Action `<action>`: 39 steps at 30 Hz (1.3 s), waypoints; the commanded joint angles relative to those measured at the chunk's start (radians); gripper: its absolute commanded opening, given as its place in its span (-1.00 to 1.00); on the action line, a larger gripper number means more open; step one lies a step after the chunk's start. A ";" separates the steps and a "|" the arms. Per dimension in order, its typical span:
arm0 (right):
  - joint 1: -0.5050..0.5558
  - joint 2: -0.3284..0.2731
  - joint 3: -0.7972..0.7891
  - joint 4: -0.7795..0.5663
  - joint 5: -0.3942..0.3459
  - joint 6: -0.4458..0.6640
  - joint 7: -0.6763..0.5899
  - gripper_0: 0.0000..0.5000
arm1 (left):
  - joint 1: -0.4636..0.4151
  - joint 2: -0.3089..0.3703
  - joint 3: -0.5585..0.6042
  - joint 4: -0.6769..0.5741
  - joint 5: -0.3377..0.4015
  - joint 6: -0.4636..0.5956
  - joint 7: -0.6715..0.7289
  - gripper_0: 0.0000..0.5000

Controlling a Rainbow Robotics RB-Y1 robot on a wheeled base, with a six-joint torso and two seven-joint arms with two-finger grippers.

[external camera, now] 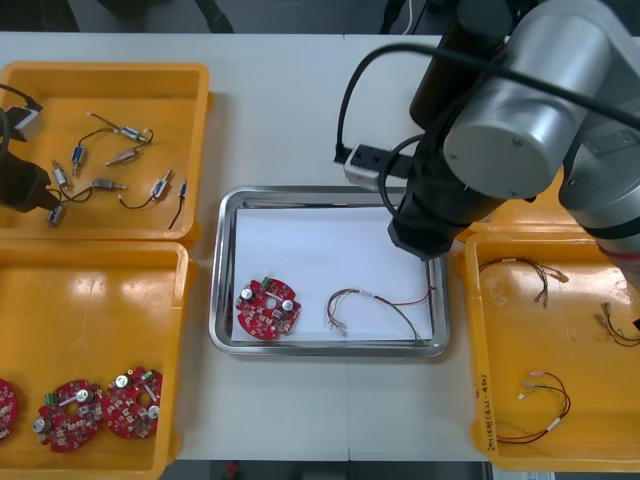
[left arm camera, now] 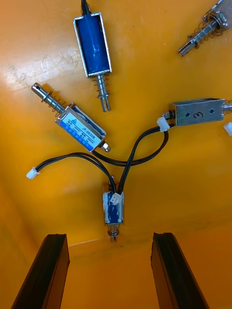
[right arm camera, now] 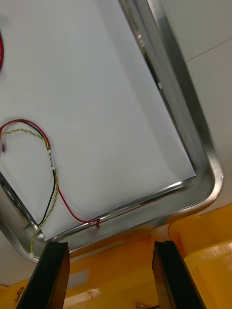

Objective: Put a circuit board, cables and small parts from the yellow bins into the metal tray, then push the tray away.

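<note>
Across the table [external camera: 300, 420], yellow bins [external camera: 100, 68] flank a tray [external camera: 218, 270].

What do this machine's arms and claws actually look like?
The right arm, above the metal tray, has fat rounded silver-grey joints, black segments and a black cable looping along it. The left arm, over a yellow bin, looks dark. The right gripper and left gripper each end in two flat, matte black fingers with squared tips.
</note>
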 commanded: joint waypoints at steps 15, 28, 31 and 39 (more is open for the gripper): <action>-0.077 -0.094 -0.318 0.010 -0.086 0.005 -0.287 1.00 | -0.044 0.032 -0.103 0.058 0.015 -0.122 -0.120 1.00; -0.077 -0.197 -0.505 0.203 -0.083 0.005 -0.289 1.00 | -0.044 -0.005 -0.137 0.099 0.006 -0.192 -0.121 1.00; -0.077 -0.203 -0.520 0.241 -0.049 0.005 -0.284 1.00 | -0.044 -0.005 -0.144 0.099 0.007 -0.201 -0.118 1.00; -0.077 -0.205 -0.575 0.330 0.041 0.005 -0.261 1.00 | -0.043 -0.011 -0.158 0.101 0.014 -0.207 -0.116 1.00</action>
